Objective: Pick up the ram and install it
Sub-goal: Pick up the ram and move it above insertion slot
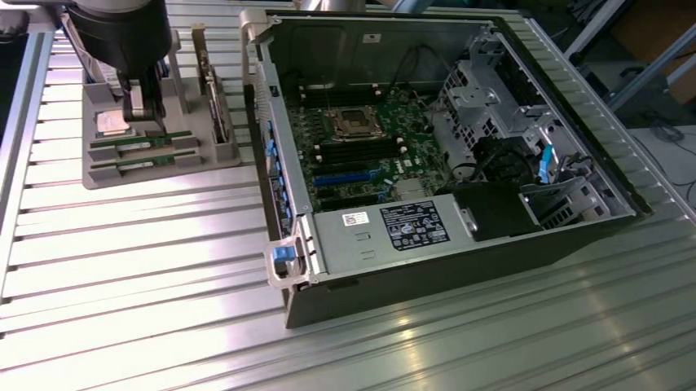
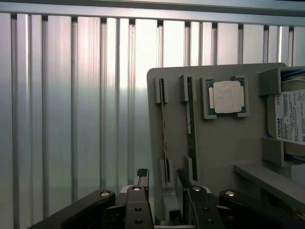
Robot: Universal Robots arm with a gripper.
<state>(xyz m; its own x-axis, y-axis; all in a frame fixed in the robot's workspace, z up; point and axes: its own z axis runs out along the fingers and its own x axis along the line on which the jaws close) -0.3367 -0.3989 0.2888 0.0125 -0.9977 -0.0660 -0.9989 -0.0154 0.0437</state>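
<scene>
Wrist view: ram [image 2: 164, 125] on edge in the outer slot of the tray [image 2: 224, 152], close to the tray's rim, seated, not lifted. Second ram [image 2: 191, 125] in the next slot, parallel, just beside. Gripper [image 2: 163, 180] over one end of the pair, jaws parted to a middling width, holding nothing. One finger [image 2: 142, 177] at the tray's rim, the other by the second ram, with the ram between them; contact impossible to tell. Beyond the two sticks, CPU [image 2: 228, 97] flat in its own recess. Further along, hard drive [image 2: 290, 114] with a white label.

Exterior view: tray toward the left on a table [image 1: 163, 269] of aluminium slats, arm above it, fingers pointing down. Card [image 1: 218, 106] upright on the tray's side nearest the case. Open case [image 1: 457, 269] just beside the tray, on the exterior view's right. Motherboard [image 1: 364, 147] exposed inside, dark memory slots next to the processor socket.
</scene>
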